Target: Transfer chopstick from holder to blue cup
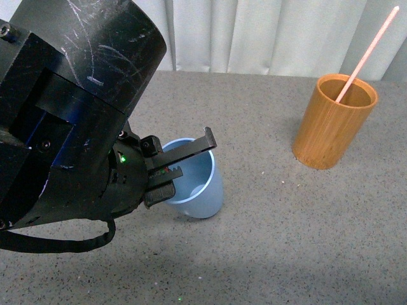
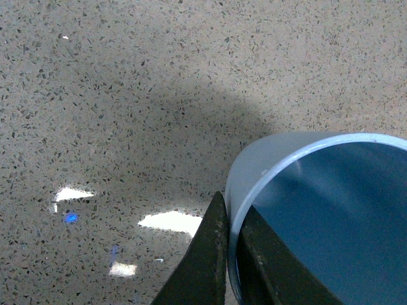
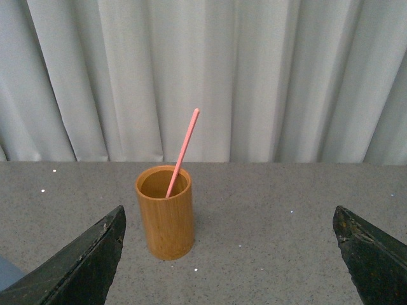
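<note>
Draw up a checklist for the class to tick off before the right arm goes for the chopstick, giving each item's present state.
1. Chopstick stands in the holder with its top sticking out: ok.
2. Cup stands with its mouth up: ok.
3. Left gripper has its jaws either side of the cup's rim, steadying it: ok.
4. Right gripper has its jaws open and faces the holder: ok.
5. Nothing lies between holder and cup in the front view: ok.
6. Holder is within the right arm's reach: cannot tell.
</note>
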